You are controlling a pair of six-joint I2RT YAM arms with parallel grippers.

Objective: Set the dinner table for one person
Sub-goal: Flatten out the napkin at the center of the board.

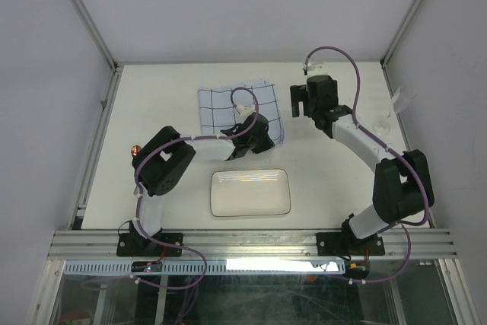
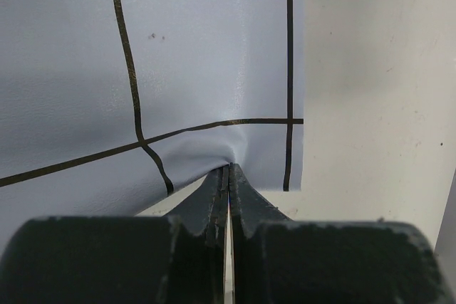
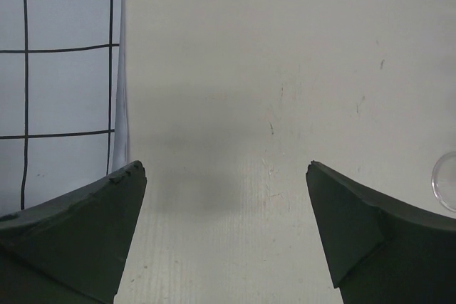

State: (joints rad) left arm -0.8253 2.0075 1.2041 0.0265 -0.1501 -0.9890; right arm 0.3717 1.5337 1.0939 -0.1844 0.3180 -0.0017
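Pinching the near edge of the pale-blue cloth [image 2: 199, 55] with the left gripper [image 2: 229, 170], fingers pressed together on a puckered fold of fabric; bends the dark grid lines toward the pinch; leaves the rest of the cloth lying on the far middle of the dinner table [image 2: 370, 69], which spans the whole workspace under both arms; holds the right gripper [image 3: 226, 169] spread wide over bare tabletop just right of the cloth's edge, clasping nothing; shows a white rectangular plate [image 1: 249, 192] on the near middle, apart from the cloth; catches a small clear round object [image 3: 447, 179] at the right wrist view's edge, too cropped to identify.
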